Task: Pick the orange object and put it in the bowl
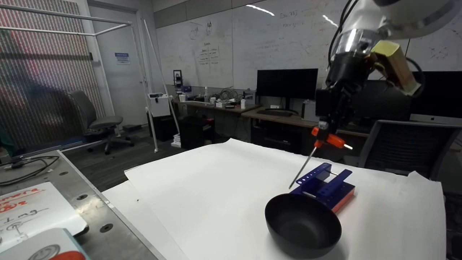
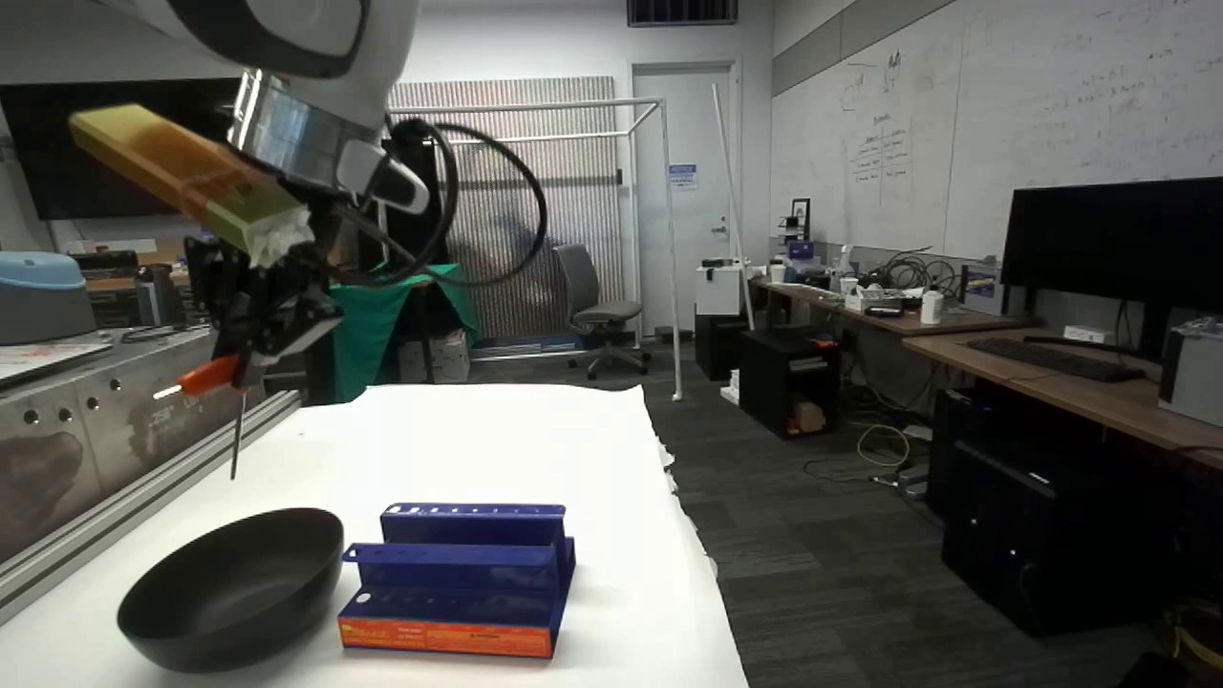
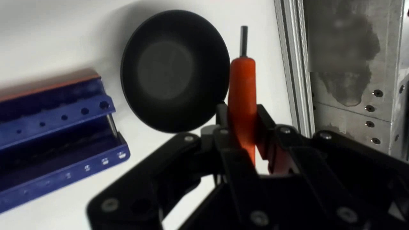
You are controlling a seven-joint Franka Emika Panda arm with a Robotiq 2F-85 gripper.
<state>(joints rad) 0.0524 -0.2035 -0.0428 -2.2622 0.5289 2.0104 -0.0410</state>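
Orange T-handled tool (image 3: 243, 83) with long thin metal shaft (image 2: 237, 435); in the air, gripped at its handle (image 1: 335, 140) by the black two-fingered hand (image 3: 243, 116), fingers pressed to both sides; shaft tip clear of the round matte black bowl (image 3: 166, 70), above its rim in both exterior views; wrist view puts handle by the rim, off centre; step likely the carry; best to shift toward the bowl's middle, lower gently, watch the slanting tip past the rim, let go low; dark blue perforated holder (image 2: 459, 573) just beside the bowl on the white paper-covered surface (image 1: 202, 187); steer wide of it.
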